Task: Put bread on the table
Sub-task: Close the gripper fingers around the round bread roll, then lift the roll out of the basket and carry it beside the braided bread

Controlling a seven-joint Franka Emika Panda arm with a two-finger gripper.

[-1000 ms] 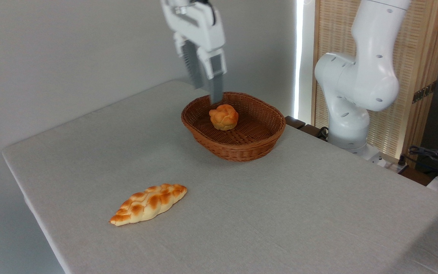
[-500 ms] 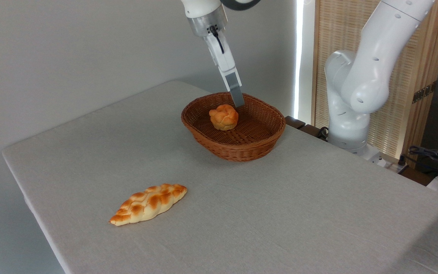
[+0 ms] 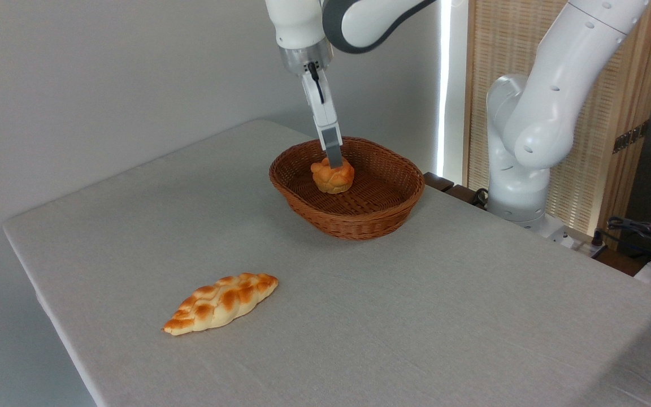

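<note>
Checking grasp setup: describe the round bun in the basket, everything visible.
The bun is small, round and knotted, with a glossy golden-orange crust and a paler base. It sits upright near the middle of the brown wicker basket, resting on the woven floor, clear of the walls. The claw is edge-on at its top, fingertip overlapping the crust; actual contact and finger spacing cannot be told.

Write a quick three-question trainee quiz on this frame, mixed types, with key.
1. True or false: the round bun lies in the wicker basket.
2. Multiple choice: where is the braided loaf? A) in the basket B) on the table, near its front left C) in the gripper
3. Short answer: what is the gripper's tip directly over or against?

Key: 1 true; 2 B; 3 the round bun's top, though whether the gripper is open or shut cannot be told from this side-on view.
</note>
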